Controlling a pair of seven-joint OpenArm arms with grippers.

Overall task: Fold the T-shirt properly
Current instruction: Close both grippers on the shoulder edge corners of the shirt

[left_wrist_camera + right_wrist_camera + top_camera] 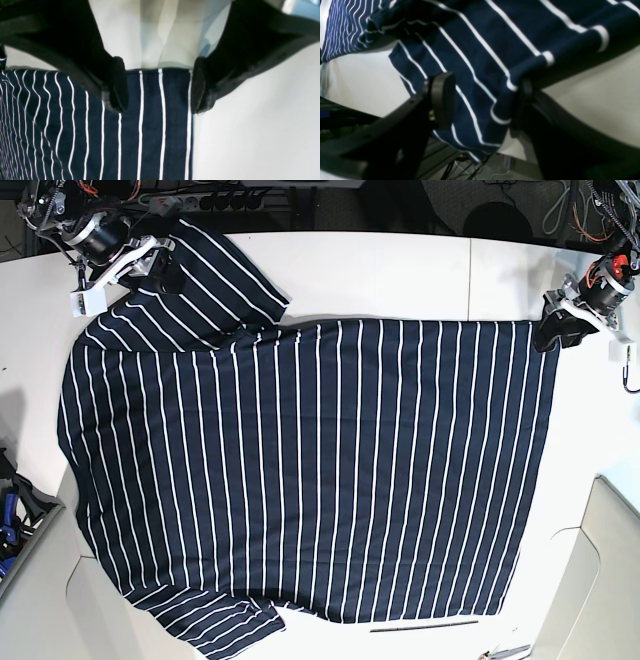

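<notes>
striped t-shirt [320,460] spread out, both grippers' fingers [203,87] open over it, pale table [400,280] beneath

T-shirt [310,470]: one | table [420,275]: one | end effectors: two, one left end effector [546,337], one right end effector [165,275]

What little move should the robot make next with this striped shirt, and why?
Probably close the left claw on the top corner of the shirt. Its fingers stand apart on both sides of that corner, with striped cloth between them. The right claw is also open, over the sleeve at the other end, so it may need to close too.
</notes>
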